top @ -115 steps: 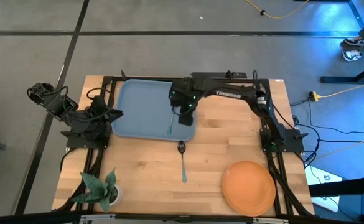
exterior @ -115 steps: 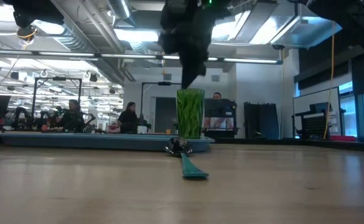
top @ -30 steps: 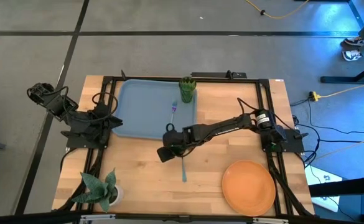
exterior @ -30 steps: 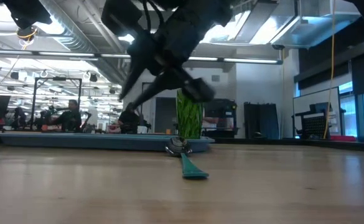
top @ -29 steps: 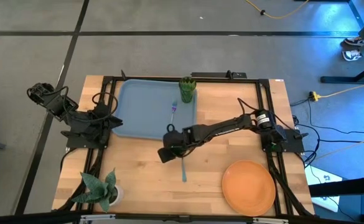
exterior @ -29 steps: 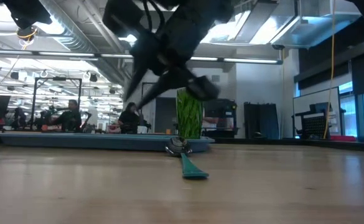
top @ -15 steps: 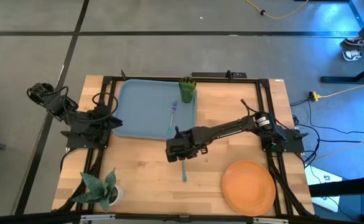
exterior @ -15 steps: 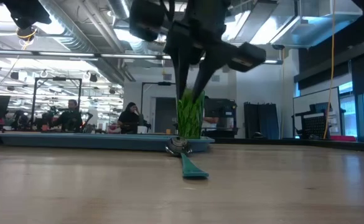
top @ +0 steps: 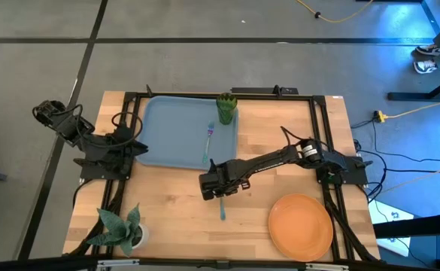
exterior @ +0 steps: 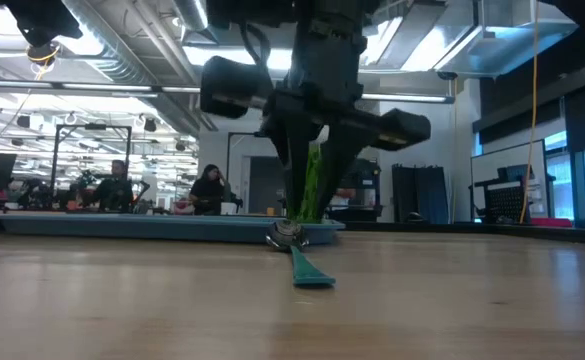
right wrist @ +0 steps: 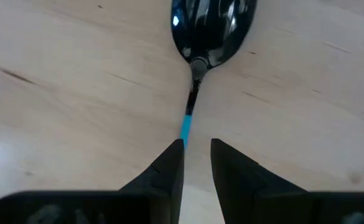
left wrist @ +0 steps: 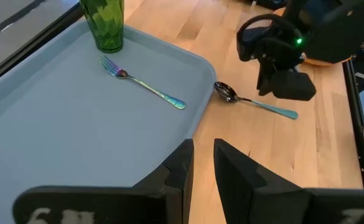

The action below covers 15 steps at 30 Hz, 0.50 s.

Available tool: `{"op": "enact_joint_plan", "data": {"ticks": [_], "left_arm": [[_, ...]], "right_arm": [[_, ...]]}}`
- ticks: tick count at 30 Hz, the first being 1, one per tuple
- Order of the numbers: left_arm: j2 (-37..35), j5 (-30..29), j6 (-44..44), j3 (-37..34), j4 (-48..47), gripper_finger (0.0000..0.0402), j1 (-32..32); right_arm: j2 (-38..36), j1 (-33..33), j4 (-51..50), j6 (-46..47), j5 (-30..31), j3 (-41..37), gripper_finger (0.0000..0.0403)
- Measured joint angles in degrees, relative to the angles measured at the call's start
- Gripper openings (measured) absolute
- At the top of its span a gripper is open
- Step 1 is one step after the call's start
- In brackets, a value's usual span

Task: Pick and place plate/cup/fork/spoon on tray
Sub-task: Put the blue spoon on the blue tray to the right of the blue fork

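The spoon (right wrist: 213, 25), with a dark oval bowl and a teal handle (top: 222, 207), lies flat on the table just in front of the tray's near right corner. My right gripper (right wrist: 197, 146) hangs over the handle close behind the bowl, fingers pointing down and almost together, a little above the spoon (exterior: 297, 260). The blue-grey tray (top: 167, 135) holds the fork (top: 209, 139), and the green cup (top: 226, 108) stands upright at its far right corner. The orange plate (top: 301, 226) lies at the near right. My left gripper (left wrist: 203, 152) waits open at the tray's left side.
A potted plant (top: 122, 229) stands at the table's near left corner. Bare wood lies between the tray, the plant and the plate. People and equipment show in the room beyond the table's far edge.
My right gripper has moved toward the table's near edge, from over the tray to over the spoon. It has turned from slanting to pointing straight down and has come down toward the spoon. The spoon has not moved.
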Motion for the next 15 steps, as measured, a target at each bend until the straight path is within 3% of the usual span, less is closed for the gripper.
{"op": "enact_joint_plan", "data": {"ticks": [15], "left_arm": [[0.0,0.7,0.0,0.0,0.0,0.0056,0.0]], "right_arm": [[2.4,-0.9,2.0,-0.2,1.1,0.0,0.0084]]}}
